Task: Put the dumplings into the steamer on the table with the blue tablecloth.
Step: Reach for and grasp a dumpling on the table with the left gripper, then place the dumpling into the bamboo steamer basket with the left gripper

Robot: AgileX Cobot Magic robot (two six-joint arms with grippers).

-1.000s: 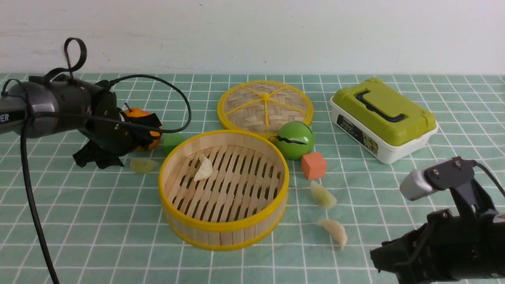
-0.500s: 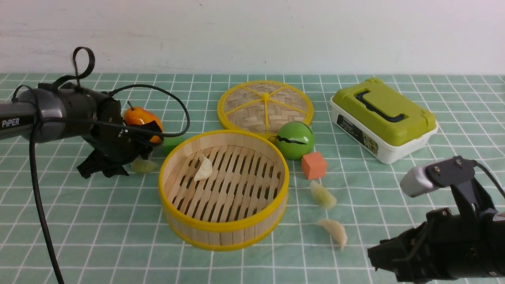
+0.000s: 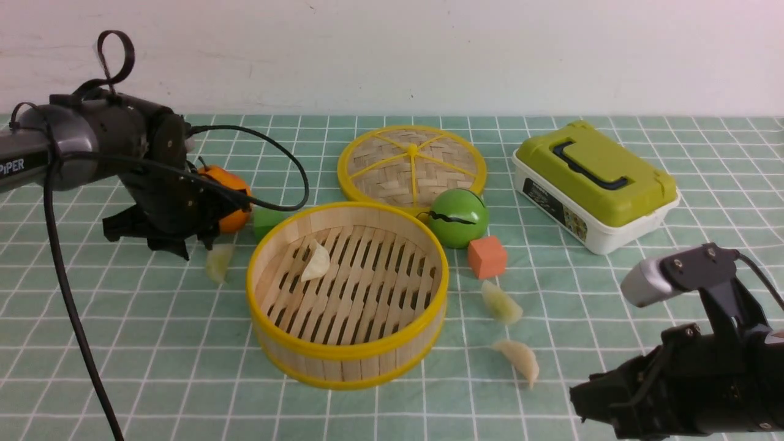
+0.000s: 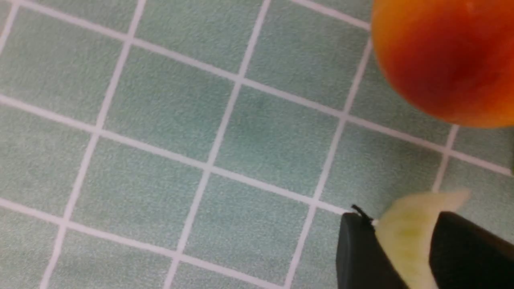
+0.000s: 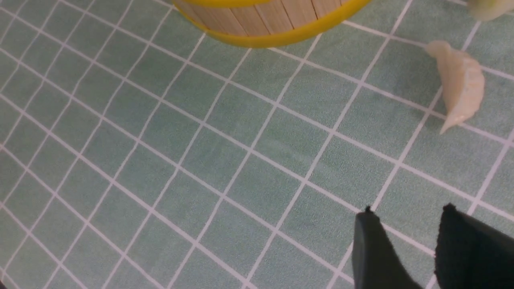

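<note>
The left jaws were clenched on a greenish dumpling (image 4: 405, 237), pinched across its middle so it hung apparently just off the blue tablecloth (image 3: 153, 343) at centre left, beside the orange fruit (image 4: 441, 60), likely ready for carrying over the steamer (image 3: 346, 361) wall. One cream dumpling (image 3: 317, 262) lay on the slats inside. The right jaws stood released and empty at lower right, low over the desk (image 3: 612, 294) near a pale dumpling (image 3: 519, 360) and a greener one (image 3: 501, 304), probably their next picks.

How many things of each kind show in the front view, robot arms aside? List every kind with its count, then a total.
Dumplings: 4
Steamer: 1
Woven lid: 1
Cubes: 2
Toy fruits: 2
Lidded box: 1
Total: 11
</note>
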